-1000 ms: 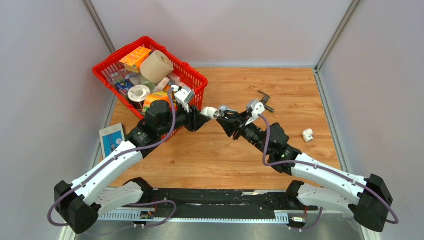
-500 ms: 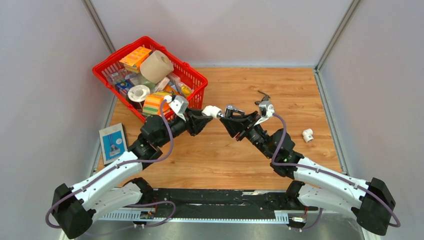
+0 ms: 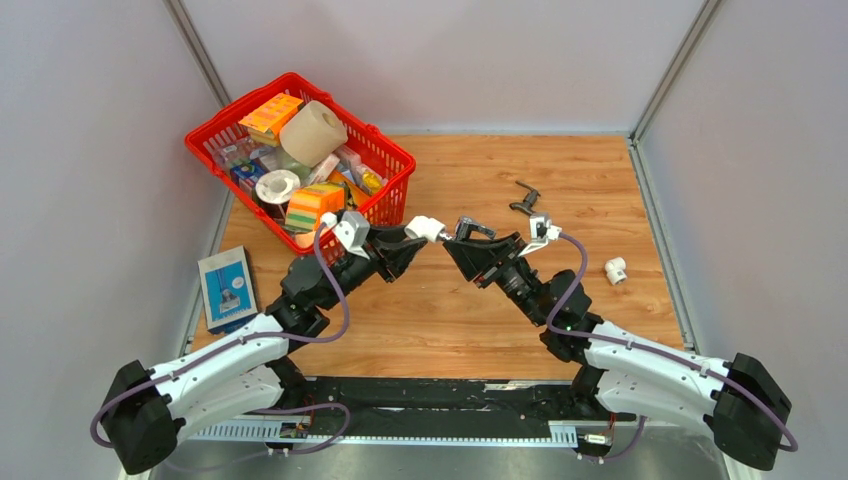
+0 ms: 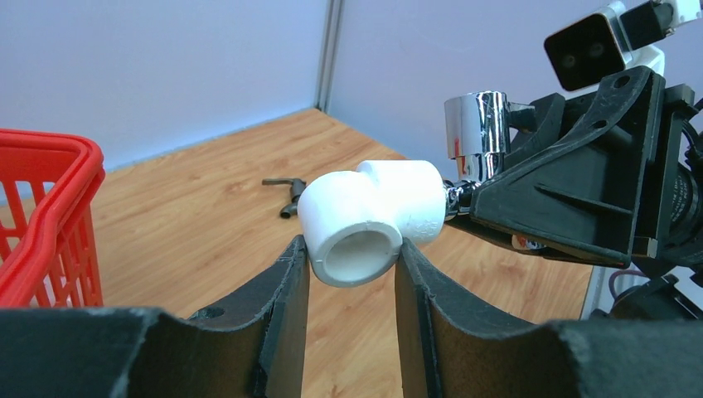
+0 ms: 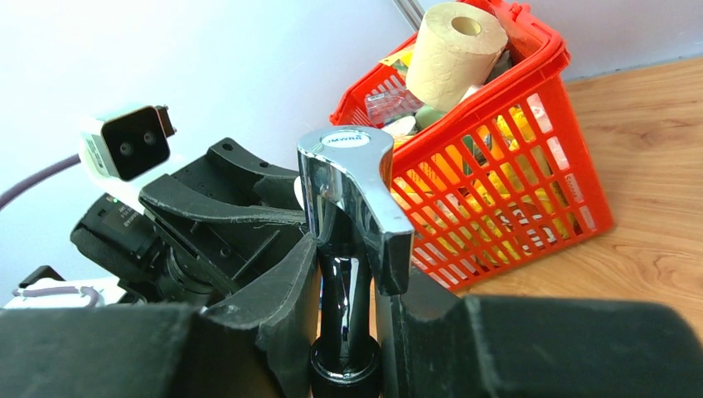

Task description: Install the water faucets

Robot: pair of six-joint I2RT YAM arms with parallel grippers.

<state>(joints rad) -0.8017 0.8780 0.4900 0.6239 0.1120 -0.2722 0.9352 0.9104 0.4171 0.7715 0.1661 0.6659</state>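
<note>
Over the middle of the wooden table my left gripper (image 3: 418, 233) is shut on a white plastic elbow fitting (image 3: 426, 227). In the left wrist view the fitting (image 4: 369, 220) sits between the pads with its open end facing the camera. My right gripper (image 3: 463, 241) is shut on the shiny silver water faucet (image 3: 468, 229), whose end meets the fitting's far side. In the right wrist view that faucet (image 5: 352, 191) stands upright between the pads (image 5: 286, 286). A dark grey faucet (image 3: 524, 197) lies loose on the table behind.
A red basket (image 3: 396, 160) full of goods, with a toilet roll (image 3: 312, 131) on top, stands at the back left. A blue and white booklet (image 3: 225, 285) lies at the left edge. Another white fitting (image 3: 615, 269) lies at the right.
Both wrists have turned, while fitting and faucet stay joined at nearly the same spot. The dark faucet behind is now uncovered.
</note>
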